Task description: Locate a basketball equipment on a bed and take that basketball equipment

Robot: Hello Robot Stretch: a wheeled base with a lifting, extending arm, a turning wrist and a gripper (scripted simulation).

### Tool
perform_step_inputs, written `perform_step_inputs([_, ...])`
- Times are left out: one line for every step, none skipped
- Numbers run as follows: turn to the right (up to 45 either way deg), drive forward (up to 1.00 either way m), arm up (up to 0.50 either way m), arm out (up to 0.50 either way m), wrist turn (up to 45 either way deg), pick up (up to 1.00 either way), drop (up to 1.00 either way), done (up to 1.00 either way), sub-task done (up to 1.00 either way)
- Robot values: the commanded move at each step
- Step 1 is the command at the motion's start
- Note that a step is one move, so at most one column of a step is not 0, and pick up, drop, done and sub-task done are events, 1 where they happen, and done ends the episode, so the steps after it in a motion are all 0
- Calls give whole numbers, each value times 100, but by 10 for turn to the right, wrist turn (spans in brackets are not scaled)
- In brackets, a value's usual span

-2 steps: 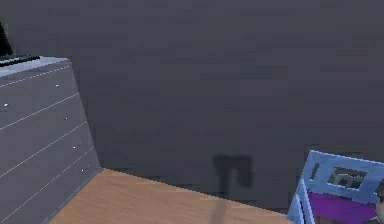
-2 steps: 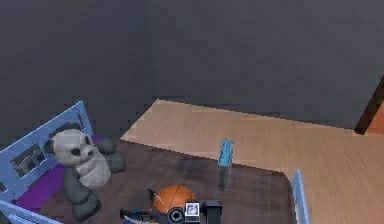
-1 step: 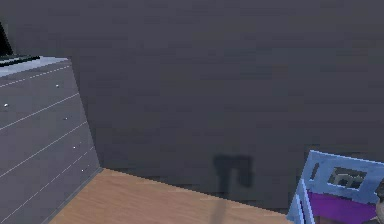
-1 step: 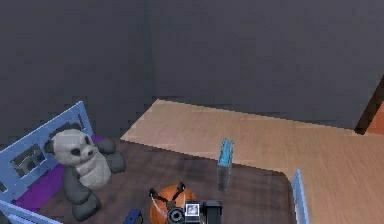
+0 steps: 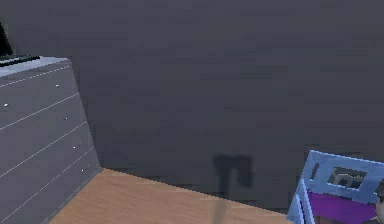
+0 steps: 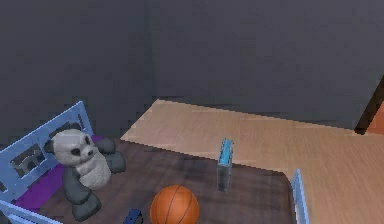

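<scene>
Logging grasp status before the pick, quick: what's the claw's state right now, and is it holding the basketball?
Claw: cannot be told. The basketball lies on the bed, by the panda toy.

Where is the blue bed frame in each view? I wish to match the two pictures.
Forward view: the blue bed frame stands in the bottom right corner.
Arm side view: the blue bed frame runs along the left edge, behind the panda toy.
Shared landmark: the purple bedding inside the frame.

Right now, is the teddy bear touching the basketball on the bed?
Apart. The arm side view shows dark bedcover between the teddy bear and the basketball.
</scene>
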Motion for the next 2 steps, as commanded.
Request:
perform_step_inputs([0,0,0,0,0,100,0,0,0])
perform_step_inputs([0,0,10,0,0,0,0,0,0])
